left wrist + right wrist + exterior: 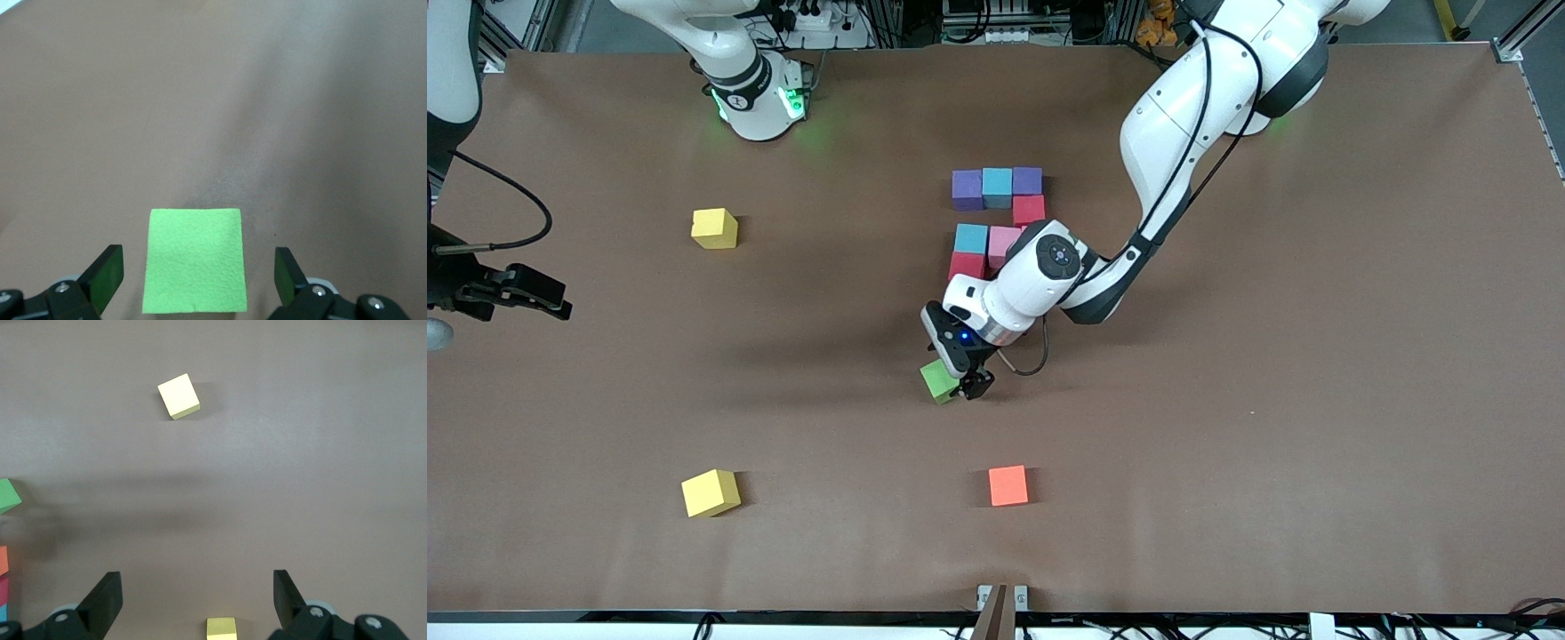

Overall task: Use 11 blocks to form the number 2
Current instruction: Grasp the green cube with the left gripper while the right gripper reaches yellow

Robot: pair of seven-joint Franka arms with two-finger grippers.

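The green block (937, 380) lies on the table nearer to the front camera than the number 2 figure (997, 187). My left gripper (971, 384) is open over it. In the left wrist view the green block (195, 260) sits between the fingers of the left gripper (198, 277), with a gap on each side. The figure shows a purple, light blue, purple row, a red block (1029, 210), then light blue, pink (1003, 242) and red; the left arm hides part of it. An orange block (1008, 485) lies alone near the front edge. My right gripper (551, 302) waits open at the right arm's end, and the right wrist view shows the right gripper (197, 597) holding nothing.
Two yellow cubes lie toward the right arm's end, one (714, 228) farther from the front camera and one (711, 492) nearer. Both yellow cubes appear in the right wrist view, one (179, 396) well ahead of the fingers and one (221, 628) between them on the table.
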